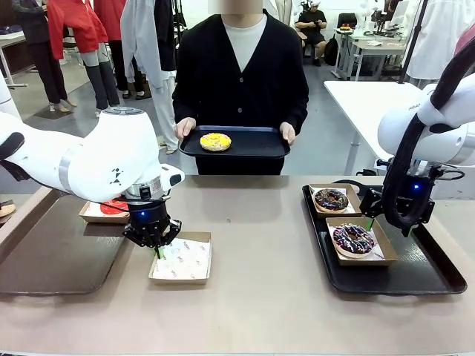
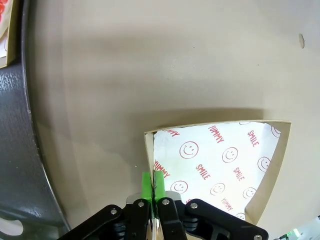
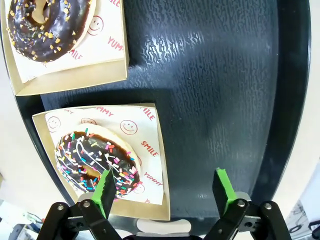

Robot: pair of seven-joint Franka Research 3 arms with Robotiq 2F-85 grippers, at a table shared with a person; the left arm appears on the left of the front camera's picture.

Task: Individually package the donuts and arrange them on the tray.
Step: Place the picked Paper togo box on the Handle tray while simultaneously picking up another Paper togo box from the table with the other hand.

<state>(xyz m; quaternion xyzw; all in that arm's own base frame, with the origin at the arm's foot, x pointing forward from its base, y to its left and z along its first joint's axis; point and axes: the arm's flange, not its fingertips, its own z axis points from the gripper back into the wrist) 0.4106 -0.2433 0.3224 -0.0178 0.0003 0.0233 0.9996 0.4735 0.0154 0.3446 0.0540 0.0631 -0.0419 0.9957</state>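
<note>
My left gripper (image 1: 155, 243) is shut on the near-left wall of an empty paper box (image 1: 182, 259) lined with printed paper; in the left wrist view its green pads (image 2: 152, 184) pinch that box (image 2: 220, 160) at its rim. Behind the left arm a red donut (image 1: 113, 207) lies in another box. Across the table a person holds a black tray (image 1: 260, 143) carrying a yellow donut (image 1: 215, 141). On the right tray (image 1: 415, 278) sit a boxed chocolate donut (image 1: 331, 199) and a boxed sprinkled donut (image 1: 353, 238). My right gripper (image 1: 386, 225) hangs open above that tray, beside the sprinkled donut (image 3: 95, 162).
A second dark tray (image 1: 52, 259) lies flat at the table's left, its edge close to the pinched box. The right tray (image 3: 225, 75) has bare room beside and in front of its two boxes. The chocolate donut's box (image 3: 47, 25) stands just clear of the sprinkled one's.
</note>
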